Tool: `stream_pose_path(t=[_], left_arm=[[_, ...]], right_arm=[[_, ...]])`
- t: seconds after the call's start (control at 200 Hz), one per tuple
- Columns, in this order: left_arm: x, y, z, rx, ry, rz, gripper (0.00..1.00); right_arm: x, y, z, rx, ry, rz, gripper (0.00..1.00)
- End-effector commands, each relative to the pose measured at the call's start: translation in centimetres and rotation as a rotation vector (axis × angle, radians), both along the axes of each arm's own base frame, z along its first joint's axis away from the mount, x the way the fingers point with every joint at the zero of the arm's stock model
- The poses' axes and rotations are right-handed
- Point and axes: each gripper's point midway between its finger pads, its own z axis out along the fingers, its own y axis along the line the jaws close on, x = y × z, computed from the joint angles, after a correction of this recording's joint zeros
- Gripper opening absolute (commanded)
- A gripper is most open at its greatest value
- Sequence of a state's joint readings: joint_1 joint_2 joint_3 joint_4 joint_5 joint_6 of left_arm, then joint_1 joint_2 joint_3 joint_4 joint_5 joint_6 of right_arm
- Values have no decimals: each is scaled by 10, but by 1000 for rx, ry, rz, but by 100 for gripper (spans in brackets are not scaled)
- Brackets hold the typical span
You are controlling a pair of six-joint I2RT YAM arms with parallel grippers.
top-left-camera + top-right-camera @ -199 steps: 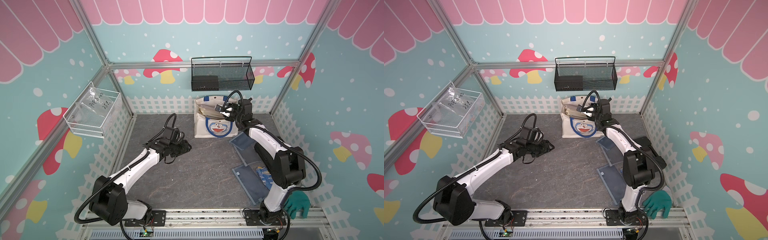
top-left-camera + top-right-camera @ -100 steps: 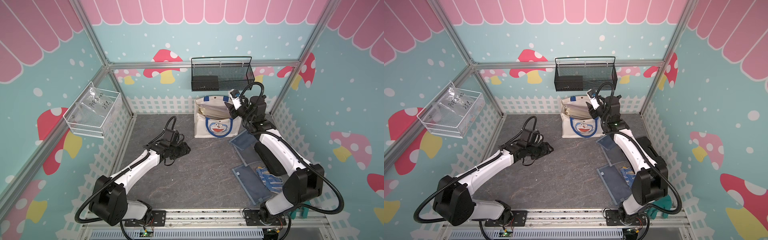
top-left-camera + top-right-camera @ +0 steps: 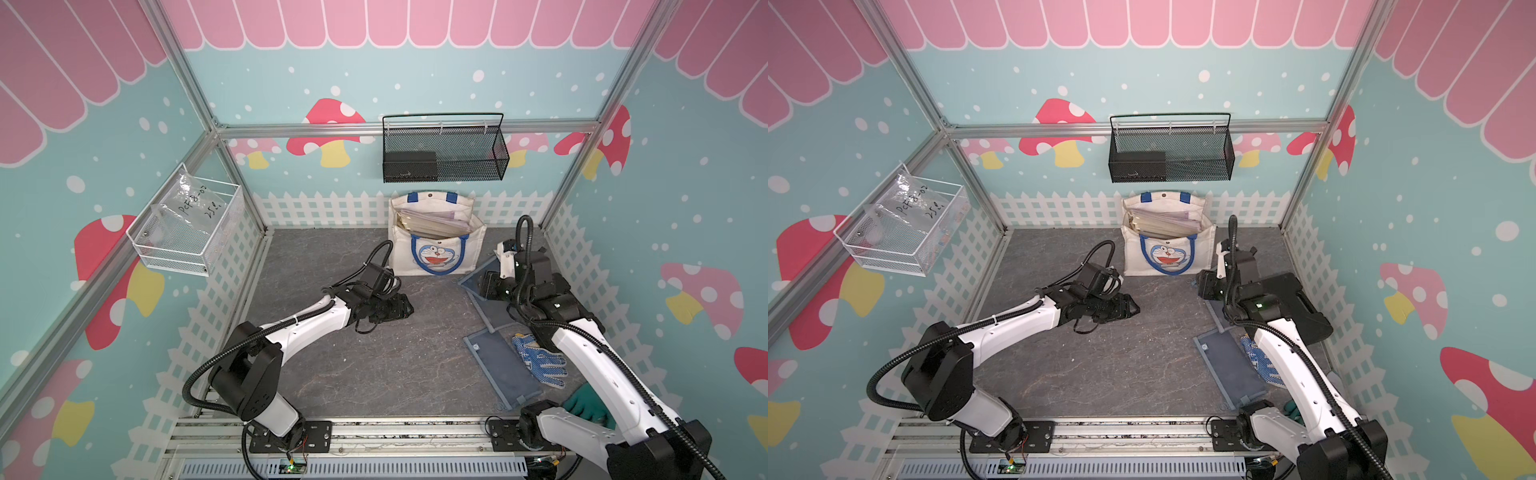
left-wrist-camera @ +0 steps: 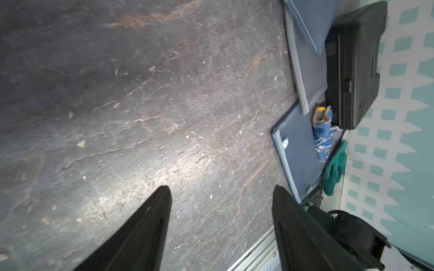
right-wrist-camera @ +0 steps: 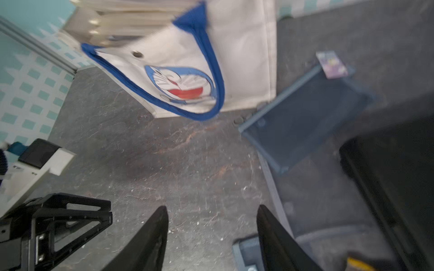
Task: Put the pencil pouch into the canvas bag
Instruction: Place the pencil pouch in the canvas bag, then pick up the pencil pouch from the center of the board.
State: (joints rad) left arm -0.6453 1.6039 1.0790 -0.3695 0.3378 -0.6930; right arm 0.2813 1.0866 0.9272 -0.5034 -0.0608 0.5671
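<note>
The cream canvas bag, with blue handles and a cat face, stands upright against the back fence. Its open top holds several flat pale items. The pencil pouch lies among them; I cannot tell it apart for certain. My right gripper hovers well above the floor to the right of the bag, open, with nothing between its fingers. My left gripper is near the floor in front of the bag and to its left, also open and holding nothing.
Three blue-grey flat pouches lie on the floor at the right. Beside them are a blue-dotted glove, a green glove and a black case. A black mesh basket hangs above the bag. A white wire basket hangs on the left wall.
The right gripper left the bag's mouth, rose, then swung back right and down beside the bag, jaws now wider apart. The left gripper drifted slightly and opened wider.
</note>
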Motion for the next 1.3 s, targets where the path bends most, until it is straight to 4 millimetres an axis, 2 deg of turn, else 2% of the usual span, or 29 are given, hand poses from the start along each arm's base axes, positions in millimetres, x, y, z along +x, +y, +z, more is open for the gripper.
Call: stream_pose_path(t=[0.0, 0.07, 0.135, 0.265, 0.415, 0.585, 0.77, 0.876, 1.111, 1.296], left_arm=[[-3, -27, 2, -72, 16, -68, 74], [-11, -42, -7, -84, 69, -92, 75], [-18, -54, -14, -84, 107, -100, 75], [-35, -83, -27, -99, 160, -127, 75], [-53, -119, -40, -146, 207, -164, 74], [-67, -151, -53, -170, 241, -189, 74], [-75, -180, -63, -194, 272, -191, 73], [-77, -192, -75, -199, 299, -171, 73], [-67, -203, -105, -190, 322, -89, 73], [-58, -213, -109, -241, 323, -55, 70]], right_arm=[[-27, -8, -59, 28, 212, -90, 67], [-36, -8, -87, 39, 280, -97, 67], [-41, -8, -105, 62, 320, -104, 67], [-44, -21, -124, 82, 340, -168, 67], [-52, -46, -152, 94, 400, -232, 66], [-48, -70, -151, 95, 379, -267, 66], [-60, -87, -173, 122, 437, -293, 66], [-65, -88, -178, 153, 448, -287, 66], [-68, -79, -186, 195, 479, -227, 64], [-71, -66, -185, 254, 482, -171, 58]])
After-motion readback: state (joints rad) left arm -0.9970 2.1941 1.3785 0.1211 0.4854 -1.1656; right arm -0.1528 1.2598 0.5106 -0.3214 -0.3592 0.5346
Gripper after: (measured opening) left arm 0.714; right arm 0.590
